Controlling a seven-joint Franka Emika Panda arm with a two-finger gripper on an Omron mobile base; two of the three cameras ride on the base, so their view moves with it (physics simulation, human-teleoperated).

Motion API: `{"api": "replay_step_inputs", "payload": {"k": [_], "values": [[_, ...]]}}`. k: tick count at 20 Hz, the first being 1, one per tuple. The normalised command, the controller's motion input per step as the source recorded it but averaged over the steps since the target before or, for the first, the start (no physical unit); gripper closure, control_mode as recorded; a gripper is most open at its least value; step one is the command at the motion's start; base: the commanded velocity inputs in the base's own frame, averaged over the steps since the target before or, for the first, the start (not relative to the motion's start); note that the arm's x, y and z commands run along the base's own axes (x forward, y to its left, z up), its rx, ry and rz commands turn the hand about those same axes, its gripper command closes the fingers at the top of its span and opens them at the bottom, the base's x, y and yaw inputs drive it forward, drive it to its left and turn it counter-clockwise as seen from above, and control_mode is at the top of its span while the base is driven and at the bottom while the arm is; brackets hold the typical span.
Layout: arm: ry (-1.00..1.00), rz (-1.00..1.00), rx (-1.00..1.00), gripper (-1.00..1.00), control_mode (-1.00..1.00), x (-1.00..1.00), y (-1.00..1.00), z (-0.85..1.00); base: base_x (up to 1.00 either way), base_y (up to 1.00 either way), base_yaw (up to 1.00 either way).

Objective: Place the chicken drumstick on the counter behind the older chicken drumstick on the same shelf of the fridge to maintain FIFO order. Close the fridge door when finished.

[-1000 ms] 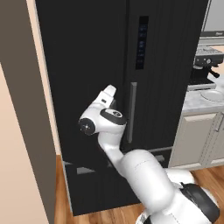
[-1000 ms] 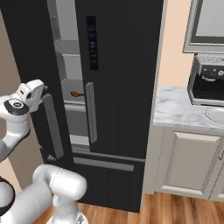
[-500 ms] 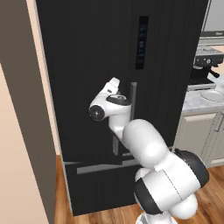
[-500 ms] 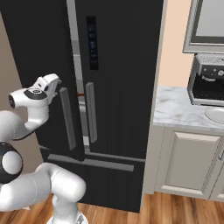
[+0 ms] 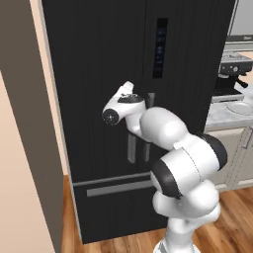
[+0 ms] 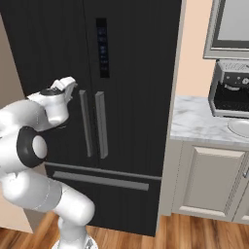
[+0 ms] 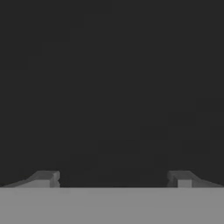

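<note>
The tall black fridge (image 5: pixel 99 49) (image 6: pixel 136 73) stands with both upper doors shut, their grey handles (image 6: pixel 102 124) side by side. My gripper (image 5: pixel 127 89) (image 6: pixel 71 83) is at the left door's front, close to the handles. In the hand view the gripper (image 7: pixel 113 178) is open, its fingertips (image 7: pixel 46 177) wide apart with nothing between them, facing the dark door surface. Both chicken drumsticks and the shelf are hidden behind the shut doors. The marble counter (image 6: pixel 199 121) (image 5: pixel 222 116) lies to the fridge's right.
A coffee machine (image 6: pixel 232 92) (image 5: pixel 232 74) stands on the counter, with a round white plate (image 6: pixel 240 127) in front of it. The bottom drawer's bar handle (image 6: pixel 99 180) runs below the doors. A beige wall (image 5: pixel 20 148) flanks the fridge's left side.
The left fridge door has swung from partly open to fully shut, with my hand moving in along with it. The grey interior and shelf that showed earlier are now covered.
</note>
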Motion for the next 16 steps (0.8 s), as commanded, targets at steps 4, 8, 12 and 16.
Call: {"api": "replay_step_inputs", "payload": {"k": [4, 8, 12, 16], "values": [[0.04, 0.00, 0.00, -1.00, -1.00, 0.77, -0.04, 0.00, 0.00, 0.00, 0.00], [0.09, 0.00, 0.00, -1.00, -1.00, 0.88, -0.04, 0.00, 0.00, 0.00, 0.00], [0.06, 0.00, 0.00, -1.00, -1.00, 0.44, -0.05, 0.00, 0.00, 0.00, 0.00], [0.01, 0.00, 0.00, -1.00, -1.00, 0.04, 0.00, 0.00, 0.00, 0.00, 0.00]]}}
